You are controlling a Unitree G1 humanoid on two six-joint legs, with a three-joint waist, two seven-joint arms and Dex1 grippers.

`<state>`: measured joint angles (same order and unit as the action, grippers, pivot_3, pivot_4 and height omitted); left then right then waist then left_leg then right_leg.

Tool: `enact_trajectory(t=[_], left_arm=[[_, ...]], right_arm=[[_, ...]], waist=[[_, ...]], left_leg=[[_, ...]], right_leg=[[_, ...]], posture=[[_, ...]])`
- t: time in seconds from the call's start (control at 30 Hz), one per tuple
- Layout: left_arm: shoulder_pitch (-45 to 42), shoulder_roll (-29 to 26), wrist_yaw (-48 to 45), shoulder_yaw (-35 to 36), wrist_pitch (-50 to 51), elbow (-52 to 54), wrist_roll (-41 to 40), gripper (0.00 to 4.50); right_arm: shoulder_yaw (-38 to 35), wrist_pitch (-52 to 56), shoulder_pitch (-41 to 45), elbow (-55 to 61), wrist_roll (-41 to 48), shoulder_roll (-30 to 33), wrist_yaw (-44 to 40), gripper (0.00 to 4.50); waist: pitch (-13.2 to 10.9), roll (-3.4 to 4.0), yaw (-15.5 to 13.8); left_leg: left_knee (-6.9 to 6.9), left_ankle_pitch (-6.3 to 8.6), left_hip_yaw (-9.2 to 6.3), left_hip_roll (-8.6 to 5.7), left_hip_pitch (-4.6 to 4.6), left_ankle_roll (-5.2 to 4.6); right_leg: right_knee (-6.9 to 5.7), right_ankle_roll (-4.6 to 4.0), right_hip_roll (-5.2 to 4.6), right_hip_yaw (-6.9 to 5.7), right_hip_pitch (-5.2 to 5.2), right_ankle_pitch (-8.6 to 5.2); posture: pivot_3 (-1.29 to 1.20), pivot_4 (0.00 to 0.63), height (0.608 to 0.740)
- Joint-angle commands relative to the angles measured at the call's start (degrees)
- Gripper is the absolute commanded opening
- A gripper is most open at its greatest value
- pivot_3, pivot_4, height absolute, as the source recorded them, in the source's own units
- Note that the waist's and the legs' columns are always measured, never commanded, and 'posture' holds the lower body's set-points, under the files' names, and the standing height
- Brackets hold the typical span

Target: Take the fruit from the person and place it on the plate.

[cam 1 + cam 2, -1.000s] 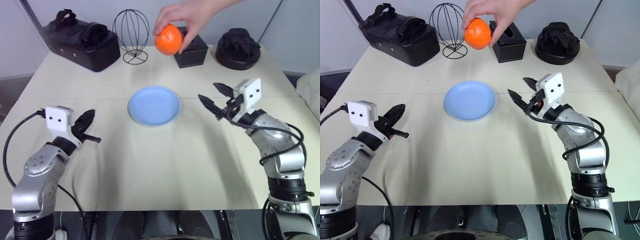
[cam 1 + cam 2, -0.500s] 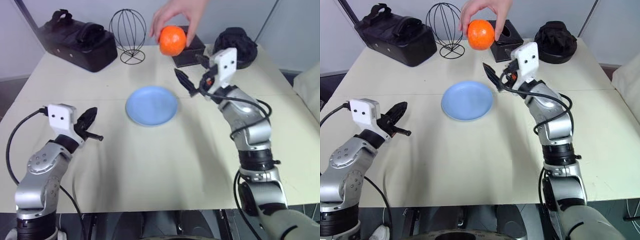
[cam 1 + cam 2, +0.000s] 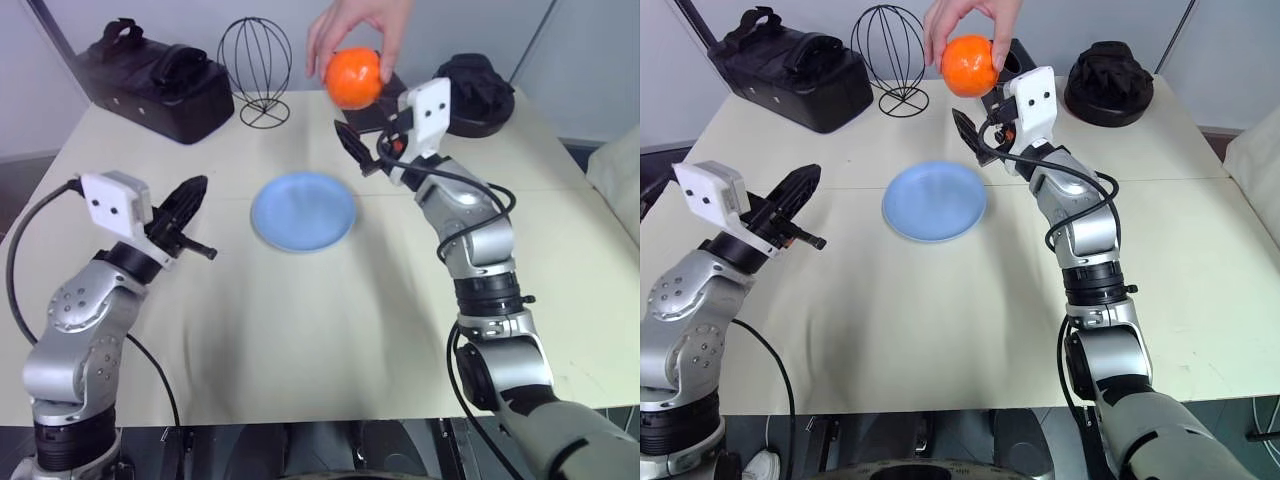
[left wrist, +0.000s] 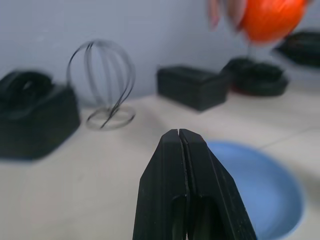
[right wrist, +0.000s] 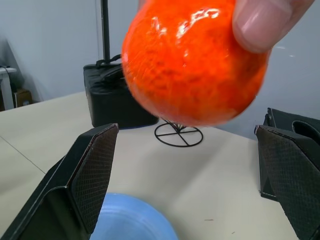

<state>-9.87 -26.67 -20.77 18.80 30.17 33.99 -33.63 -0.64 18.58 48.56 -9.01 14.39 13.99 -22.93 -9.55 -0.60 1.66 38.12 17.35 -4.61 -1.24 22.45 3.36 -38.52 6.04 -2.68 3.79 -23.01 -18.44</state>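
A person's hand holds the orange fruit in the air above the far side of the table. My right gripper is open, raised just below the fruit. In the right wrist view the fruit hangs above the gap between the two spread fingers, with the person's fingertips still on it. The light blue plate lies bare at the table's middle, below and in front of the fruit. My left gripper is shut with nothing in it, raised left of the plate, its closed tips pointing toward the far side of the table.
A black bag sits at the back left and a black wire stand beside it. A black box stands behind the right gripper. A round black object is at the back right.
My right arm swung up and toward the middle, bringing its open gripper under the fruit. The left gripper rose a little, still shut. The person's hand drifted slightly right with the fruit.
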Motion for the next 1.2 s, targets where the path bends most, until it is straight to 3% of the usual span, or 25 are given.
enact_trajectory(t=[0.03, 0.43, 1.2], left_arm=[[-0.86, -0.01, 0.50, 0.84, 1.12, 2.61, -3.74, 0.00], [-0.81, 0.18, 2.86, 0.91, 1.96, 3.72, -8.94, 0.00], [0.24, -1.13, 4.41, 0.17, 1.49, 3.89, -7.20, 0.00]], right_arm=[[-1.24, -1.37, 3.06, 0.60, 0.33, -0.49, 0.20, 4.46], [-2.35, 0.90, 5.96, 1.50, 1.90, -0.70, 0.69, 4.46], [-1.85, 0.06, 9.07, -2.66, 2.02, -3.69, -0.04, 4.46]], waist=[[0.00, 0.00, 0.51], [0.00, 0.00, 0.98], [0.00, 0.00, 0.99]], left_leg=[[0.00, 0.00, 0.00, 0.00, 0.00, 0.00], [0.00, 0.00, -0.01, 0.01, 0.00, 0.00], [-0.02, 0.00, -0.01, 0.01, 0.01, 0.00]], right_leg=[[0.00, 0.00, 0.00, 0.00, 0.00, 0.00], [-0.02, 0.00, 0.02, 0.00, -0.01, 0.00], [-0.02, 0.00, 0.02, 0.01, -0.04, 0.00]], posture=[[0.00, 0.150, 0.740], [0.00, 0.150, 0.740], [0.00, 0.150, 0.740]])
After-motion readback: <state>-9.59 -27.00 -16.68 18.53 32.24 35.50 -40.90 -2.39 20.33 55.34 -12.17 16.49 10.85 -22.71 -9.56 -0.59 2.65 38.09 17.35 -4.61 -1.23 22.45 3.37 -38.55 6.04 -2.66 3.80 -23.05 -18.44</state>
